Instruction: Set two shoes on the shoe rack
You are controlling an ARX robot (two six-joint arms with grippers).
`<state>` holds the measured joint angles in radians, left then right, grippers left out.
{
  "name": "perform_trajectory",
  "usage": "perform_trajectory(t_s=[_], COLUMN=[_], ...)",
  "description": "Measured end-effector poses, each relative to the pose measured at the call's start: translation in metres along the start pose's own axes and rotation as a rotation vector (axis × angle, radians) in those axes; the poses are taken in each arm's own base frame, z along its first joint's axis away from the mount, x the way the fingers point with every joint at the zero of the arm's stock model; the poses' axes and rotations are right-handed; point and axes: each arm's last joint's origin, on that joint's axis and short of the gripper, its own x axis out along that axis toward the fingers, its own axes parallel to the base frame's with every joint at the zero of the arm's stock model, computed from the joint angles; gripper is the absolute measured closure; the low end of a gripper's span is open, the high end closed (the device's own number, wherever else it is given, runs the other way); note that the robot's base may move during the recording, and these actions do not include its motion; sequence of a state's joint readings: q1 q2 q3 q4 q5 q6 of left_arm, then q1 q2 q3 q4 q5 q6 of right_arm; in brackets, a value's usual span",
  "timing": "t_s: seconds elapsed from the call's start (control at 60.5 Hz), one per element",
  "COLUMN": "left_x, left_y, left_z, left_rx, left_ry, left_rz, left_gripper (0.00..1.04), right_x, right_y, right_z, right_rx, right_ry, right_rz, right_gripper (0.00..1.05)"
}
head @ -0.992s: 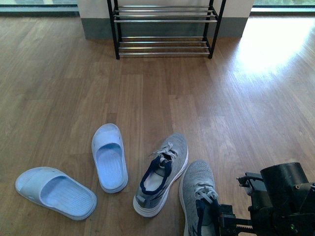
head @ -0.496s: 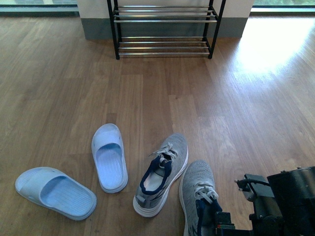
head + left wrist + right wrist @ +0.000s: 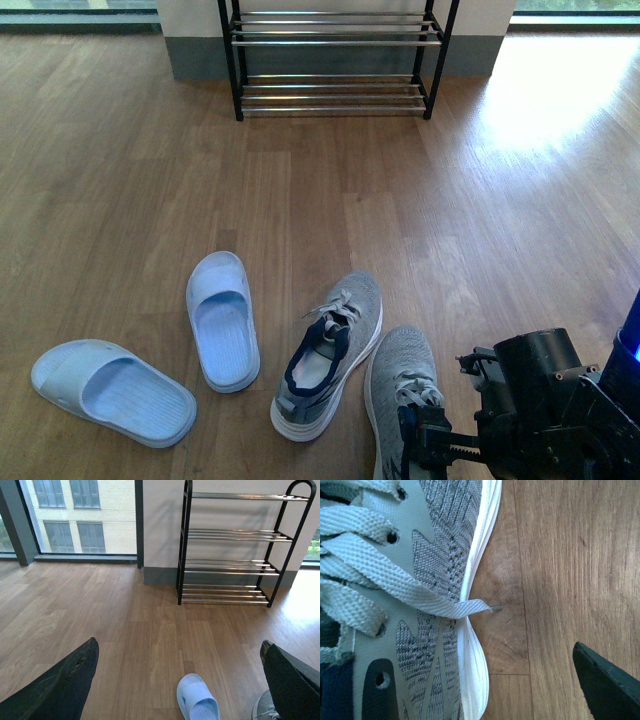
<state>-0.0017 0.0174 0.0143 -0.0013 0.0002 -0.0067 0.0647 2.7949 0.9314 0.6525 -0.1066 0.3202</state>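
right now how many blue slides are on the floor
2. One slide lies just left of the left grey sneaker; the other slide is further left, nearer the robot. None seems hidden.

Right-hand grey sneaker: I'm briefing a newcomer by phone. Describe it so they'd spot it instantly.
Start at the black shoe rack by the far wall and come back across the wood floor. Past the two pale-blue slides and the angled grey sneaker, it is the grey sneaker furthest right, with the right gripper at its laces.
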Motion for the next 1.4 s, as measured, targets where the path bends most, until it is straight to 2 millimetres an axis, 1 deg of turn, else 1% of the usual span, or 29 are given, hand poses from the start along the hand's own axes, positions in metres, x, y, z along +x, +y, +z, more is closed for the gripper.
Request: perform_trajectory(t_s=[0.182,0.264,0.281,0.38,0.413,0.463,0.496,0.562,0.628,0.694,0.744,0.76,0.843,0.86,0.876,0.893,0.926,0.942,0.959,0.992,1.074,1.107,1.256,1.339,1.405], left_x=[0.0,0.0,0.0,0.0,0.0,0.0,0.0,0.0,0.0,0.0,0.0,0.0,0.0,0.0,0.0,0.0,0.0,0.0,0.0,0.0,0.0,0.0,0.0,0.0,0.0], left_y=[0.0,0.0,0.0,0.0,0.0,0.0,0.0,0.0,0.0,0.0,0.0,0.0,0.0,0.0,0.0,0.0,0.0,0.0,0.0,0.0,0.0,0.0,0.0,0.0,0.0], left_z=[0.0,0.0,0.0,0.0,0.0,0.0,0.0,0.0,0.0,0.0,0.0,0.0,0.0,0.0,0.0,0.0,0.0,0.0,0.0,0.0,0.0,0.0,0.0,0.0,0.0], left_rx=[0.0,0.0,0.0,0.0,0.0,0.0,0.0,0.0,0.0,0.0,0.0,0.0,0.0,0.0,0.0,0.0,0.0,0.0,0.0,0.0,0.0,0.0,0.0,0.0,0.0], left_ry=[0.0,0.0,0.0,0.0,0.0,0.0,0.0,0.0,0.0,0.0,0.0,0.0,0.0,0.0,0.0,0.0,0.0,0.0,0.0,0.0,0.0,0.0,0.0,0.0,0.0], left_rz=[0.0,0.0,0.0,0.0,0.0,0.0,0.0,0.0,0.0,0.0,0.0,0.0,0.0,0.0,0.0,0.0,0.0,0.0,0.0,0.0,0.0,0.0,0.0,0.0,0.0], left_gripper=[0.09,0.09,0.09,0.09,0.09,0.09,0.09,0.09,0.09,0.09,0.09,0.09,0.09,0.09,0.09,0.09,0.09,0.09,0.09,0.09,0.09,0.09,0.09,0.09,0.09], right_x=[-0.001,-0.004,-0.005,-0.009,-0.011,-0.015,-0.018,-0.025,-0.038,-0.056,-0.082,-0.086,-0.121,-0.126,-0.135,-0.148,-0.166,-0.18,-0.184,-0.201,-0.229,-0.245,-0.294,-0.313,-0.329], right_y=[-0.002,-0.002,-0.003,-0.003,-0.003,-0.003,-0.002,-0.002,-0.003,-0.003,-0.004,-0.005,-0.006,-0.006,-0.007,-0.008,-0.01,-0.011,-0.012,-0.013,-0.016,-0.017,-0.017,-0.017,-0.019], right_z=[0.0,-0.004,-0.005,-0.008,-0.008,-0.009,-0.01,-0.01,-0.01,-0.008,-0.003,-0.002,0.006,0.007,0.008,0.009,0.01,0.01,0.01,0.009,0.007,0.005,-0.001,-0.007,-0.017], right_rx=[-0.002,-0.011,-0.016,-0.017,-0.018,-0.019,-0.023,-0.024,-0.02,-0.012,-0.002,0.0,0.017,0.019,0.023,0.029,0.039,0.046,0.049,0.058,0.074,0.081,0.088,0.093,0.112], right_ry=[-0.021,-0.029,-0.031,-0.043,-0.047,-0.056,-0.064,-0.079,-0.093,-0.117,-0.156,-0.164,-0.226,-0.234,-0.249,-0.269,-0.295,-0.316,-0.323,-0.347,-0.393,-0.423,-0.543,-0.599,-0.654], right_rz=[0.024,0.038,0.041,0.05,0.054,0.057,0.059,0.055,0.044,0.047,0.054,0.056,0.074,0.075,0.077,0.081,0.087,0.091,0.09,0.092,0.097,0.104,0.133,0.133,0.136], right_gripper=[0.48,0.67,0.73,0.88,0.92,1.01,1.03,1.03,1.03,1.03,1.03,1.03,1.03,1.03,1.03,1.03,1.03,1.03,1.03,1.03,1.03,1.03,1.03,1.03,1.03])
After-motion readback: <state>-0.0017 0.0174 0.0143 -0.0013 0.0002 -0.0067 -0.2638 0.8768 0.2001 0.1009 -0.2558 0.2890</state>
